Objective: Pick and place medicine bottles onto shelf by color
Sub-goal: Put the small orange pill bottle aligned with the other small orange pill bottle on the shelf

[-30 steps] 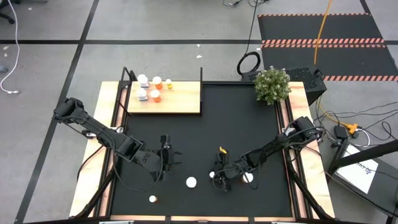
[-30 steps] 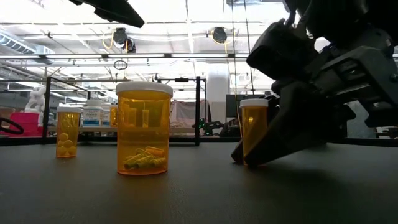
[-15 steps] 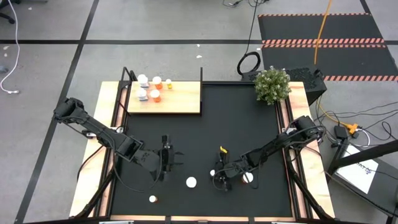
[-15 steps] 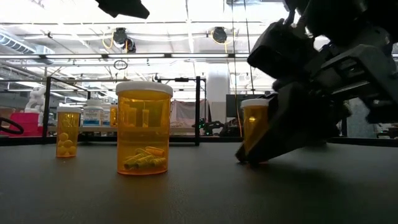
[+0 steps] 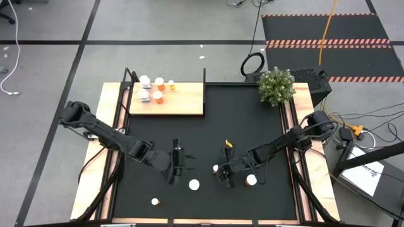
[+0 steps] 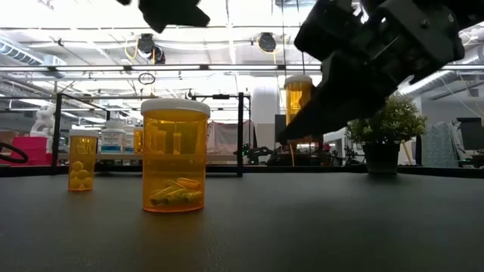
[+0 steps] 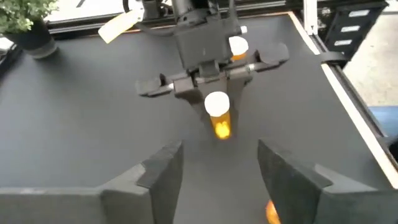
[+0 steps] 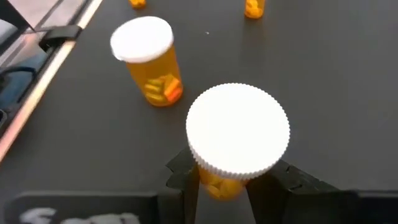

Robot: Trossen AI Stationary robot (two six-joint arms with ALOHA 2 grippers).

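My right gripper is shut on an orange medicine bottle with a white cap, held above the black mat; the low view shows this bottle in the air. My left gripper hovers open to its left, facing it, with nothing between its fingers. On the mat stand a large orange bottle, a small one and another beside the right arm. The shelf at the far left carries several bottles. My right gripper pinches the bottle's orange body well below the white cap, between its two fingers. The fingers come slanting down from the table's right side. The bottle stands upright in the hold, lifted clear of the mat.
A potted plant stands at the mat's far right corner. Narrow wooden strips edge the mat on both sides. Thin black posts rise at the shelf's edges. Open mat lies between the grippers and the shelf.
My right gripper has risen with the orange bottle, which stood on the mat and now hangs clear of it, still upright. My left gripper has moved toward the table's right edge, closer to the held bottle.
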